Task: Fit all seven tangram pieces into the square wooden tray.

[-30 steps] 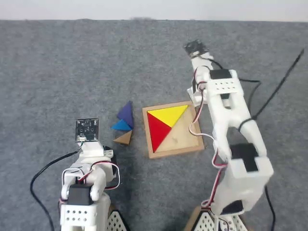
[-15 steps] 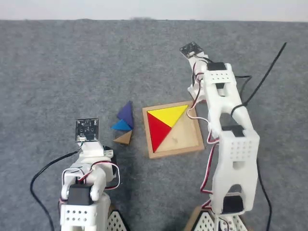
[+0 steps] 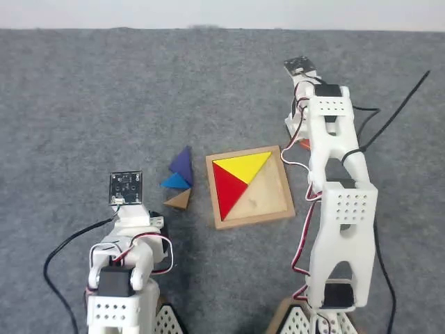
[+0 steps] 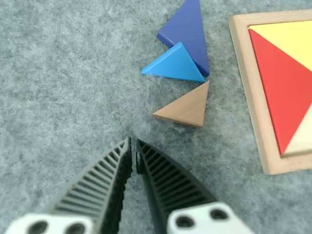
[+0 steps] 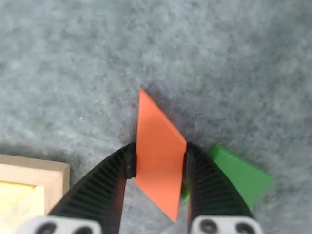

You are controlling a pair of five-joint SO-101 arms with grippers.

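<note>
Plainly a flat orange parallelogram (image 5: 157, 146), gripped by right pincer (image 5: 159, 157).

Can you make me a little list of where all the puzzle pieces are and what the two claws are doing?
In the tray: red triangle, yellow triangle
Beside the tray: dark blue triangle, light blue triangle, brown triangle
Right claw: shut on the orange piece
Next to the orange piece: green piece
Left claw: shut, empty, near the brown triangle
</note>
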